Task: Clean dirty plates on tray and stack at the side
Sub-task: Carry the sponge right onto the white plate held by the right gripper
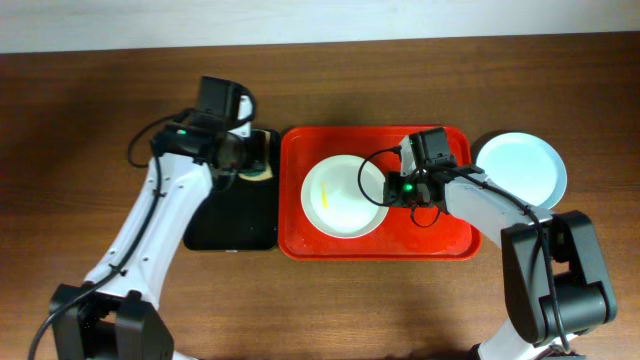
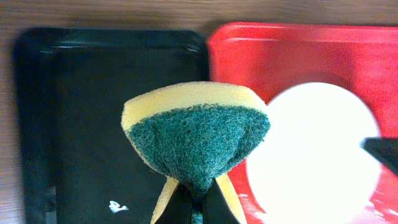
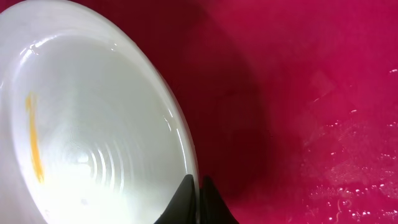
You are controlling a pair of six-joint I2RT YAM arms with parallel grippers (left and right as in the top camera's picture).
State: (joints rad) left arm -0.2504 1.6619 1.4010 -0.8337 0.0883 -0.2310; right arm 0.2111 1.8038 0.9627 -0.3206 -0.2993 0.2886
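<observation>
Wood-grain table [image 1: 320, 310] bears red tray [image 1: 440, 245]; left claw [image 2: 194, 198] pinches sponge [image 2: 199, 134], right claw [image 3: 198, 186] pinches white plate [image 3: 93, 124] at rim.

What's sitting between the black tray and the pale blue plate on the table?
The red tray, carrying the smeared white plate whose rim the right gripper pinches; the overhead view shows it.

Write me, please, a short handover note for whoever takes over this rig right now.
Left tool: shut on the sponge, above the black tray.
Right tool: shut on the rim of the white plate, which lies on the red tray.
Done: one pale blue plate sits on the table, right of the red tray.
Left: the white plate bears a yellow smear; wipe it, then stack it at the side.
</observation>
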